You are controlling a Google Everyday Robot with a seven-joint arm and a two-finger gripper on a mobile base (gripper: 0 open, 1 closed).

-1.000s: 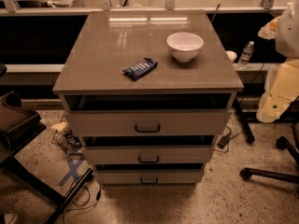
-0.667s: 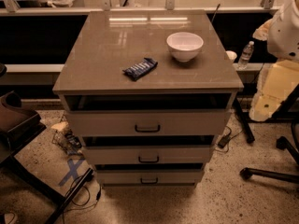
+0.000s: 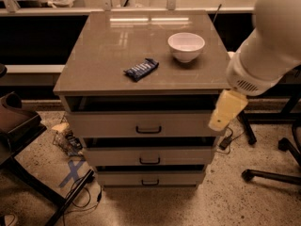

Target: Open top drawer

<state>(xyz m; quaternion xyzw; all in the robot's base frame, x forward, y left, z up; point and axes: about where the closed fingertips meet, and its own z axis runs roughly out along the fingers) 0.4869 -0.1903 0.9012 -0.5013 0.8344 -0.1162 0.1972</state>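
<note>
The top drawer point(image 3: 108, 125) is the widest of three pale grey drawers in the cabinet, with a small dark bar handle point(image 3: 148, 129) at its centre. A dark gap shows between its front and the cabinet top point(image 3: 103, 55). Two shorter drawers point(image 3: 117, 155) sit below it with similar handles. My white arm point(image 3: 268, 36) reaches in from the upper right. My yellowish gripper point(image 3: 225, 111) hangs in front of the right end of the top drawer's front, well right of the handle.
A white bowl point(image 3: 186, 46) and a blue snack packet point(image 3: 141, 69) lie on the cabinet top. A black chair point(image 3: 19, 126) stands at left, a chair base point(image 3: 273, 173) at right. Cables and a blue tape cross point(image 3: 73, 171) lie on the floor.
My arm has swung in from the right edge towards the cabinet, and the gripper now overlaps the right end of the top drawer. The drawers have not moved.
</note>
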